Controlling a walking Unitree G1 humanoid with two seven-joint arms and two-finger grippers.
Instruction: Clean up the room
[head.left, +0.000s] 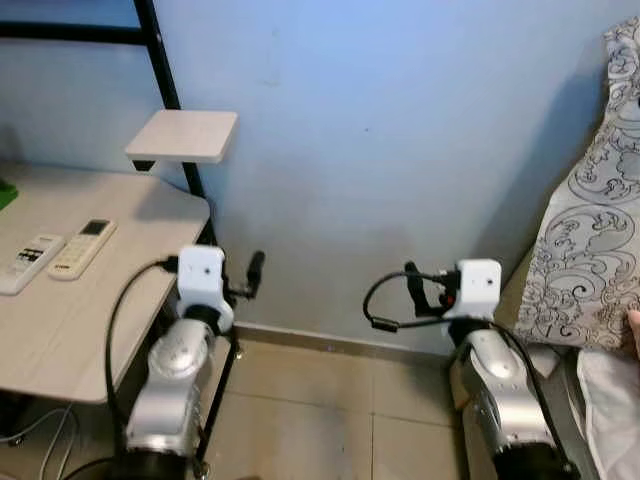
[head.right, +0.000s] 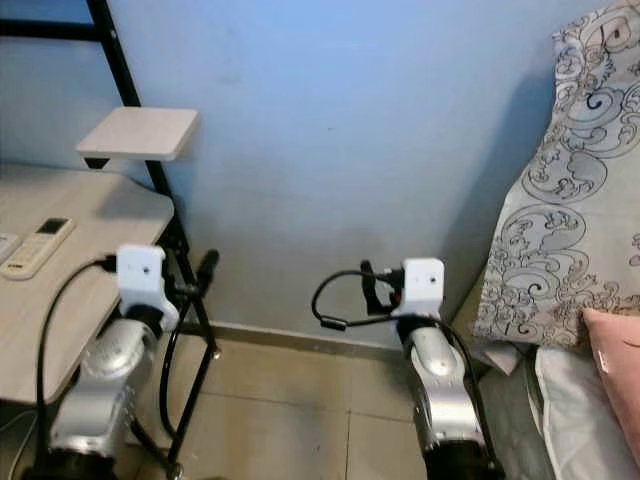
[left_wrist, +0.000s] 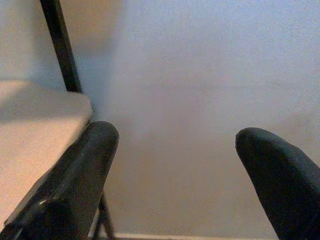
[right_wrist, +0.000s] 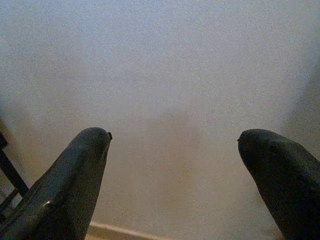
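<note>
Left eye view: the desk (head.left: 70, 330) fills the lower left of the frame; two white remote controls (head.left: 58, 254) lie side by side at its left edge, their long axes running from lower left to upper right; a small shelf (head.left: 184, 135) sits on the black frame in the upper left; the left gripper (head.left: 253, 272) hangs at lower centre-left just past the desk's corner, the right gripper (head.left: 415, 290) at lower centre-right, both facing the blue wall (head.left: 400, 130); patterned bedding (head.left: 590, 230) drapes down the right edge.

Right eye view: one remote shows whole at the far left, with a sliver of the other at the frame's edge; the remotes lie to the left of both arms, and the left arm is plainly the nearer, so reaching them probably falls to it.

Left wrist view: the fingers (left_wrist: 80, 175) stand wide apart, holding nothing, desk edge beside one.

Right wrist view: fingers (right_wrist: 80, 175) likewise spread and empty, before bare wall.
</note>
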